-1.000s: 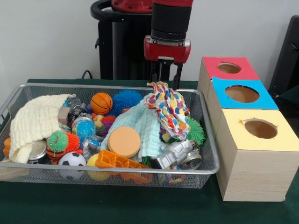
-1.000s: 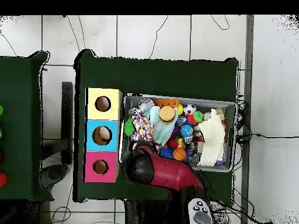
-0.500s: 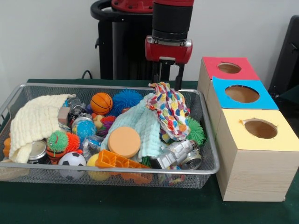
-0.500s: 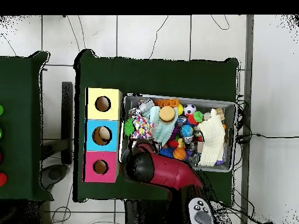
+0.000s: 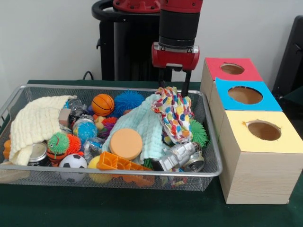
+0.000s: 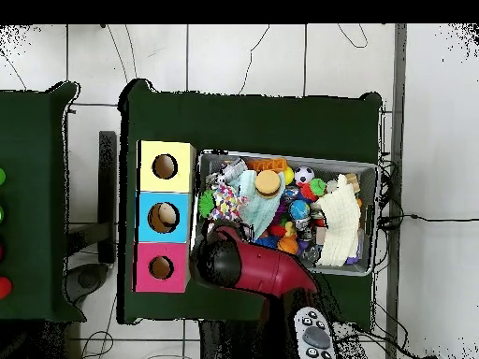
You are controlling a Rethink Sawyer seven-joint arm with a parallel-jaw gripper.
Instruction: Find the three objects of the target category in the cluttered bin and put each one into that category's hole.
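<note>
The wire mesh bin [image 5: 57,86] holds a heap of toys and cloths; from overhead it lies right of the boxes [image 6: 281,156]. One white cloth with multicolour dots [image 5: 176,113] stands bunched up at the bin's right back, also seen from overhead [image 6: 223,201]. Other dotted pieces are hidden. My gripper [image 5: 173,91] hangs straight down with its fingers apart, straddling the cloth's top. In the overhead view the arm [image 6: 245,266] lies just below it. The hole [image 5: 263,130] in the yellow-topped box is right of the bin and shows in the overhead view [image 6: 165,166].
The blue-topped box [image 5: 244,95] and the red-topped box [image 5: 232,69] stand behind the yellow one. In the bin lie a cream knit cloth [image 5: 35,124], a pale green cloth [image 5: 142,125], an orange disc [image 5: 125,143], balls, spiky toys and a metal can [image 5: 182,158].
My gripper has moved right, towards the boxes, and slightly down. The dotted cloth's top has shifted right with it.
</note>
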